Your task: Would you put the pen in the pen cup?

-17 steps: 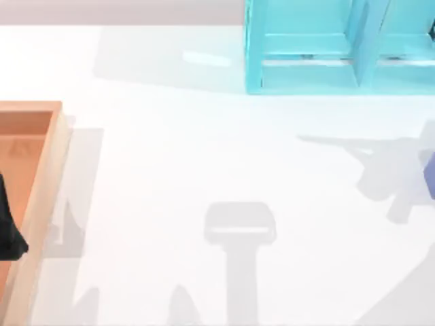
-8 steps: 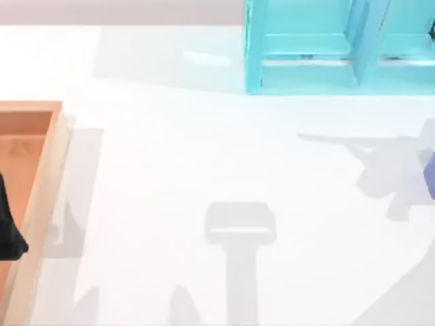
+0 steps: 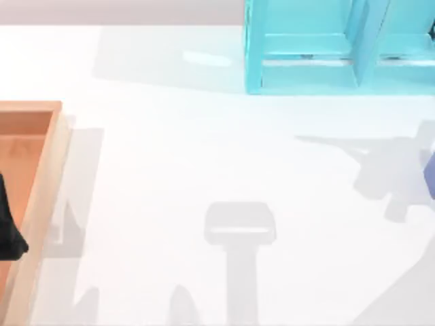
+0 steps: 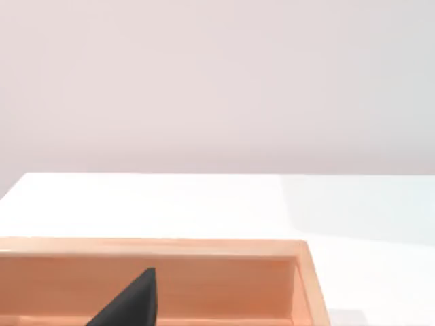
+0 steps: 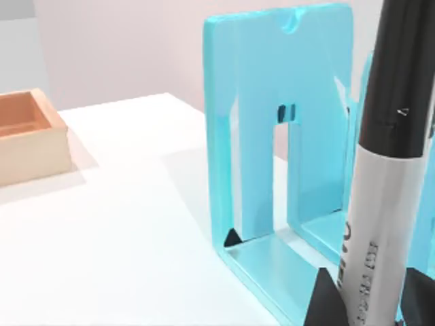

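Note:
In the right wrist view the pen (image 5: 391, 170) stands nearly upright, black with a silver-grey printed label round its middle. My right gripper (image 5: 370, 302) is shut on its lower part, with a dark finger on either side. The pen cup (image 3: 430, 175) is a periwinkle-blue sliver at the table's right edge in the top view. My left gripper (image 3: 9, 227) is a black shape over the wooden tray at the far left; one dark fingertip (image 4: 129, 307) hangs inside the tray.
A teal open shelf unit (image 3: 326, 47) stands at the back right, close behind the pen (image 5: 272, 136). The shallow orange-brown wooden tray (image 3: 41, 176) lies along the left edge. Grey arm shadows fall on the white table (image 3: 204, 149).
The arm shadow at the right of the table has shifted slightly left and down. The left gripper and the tray have not moved.

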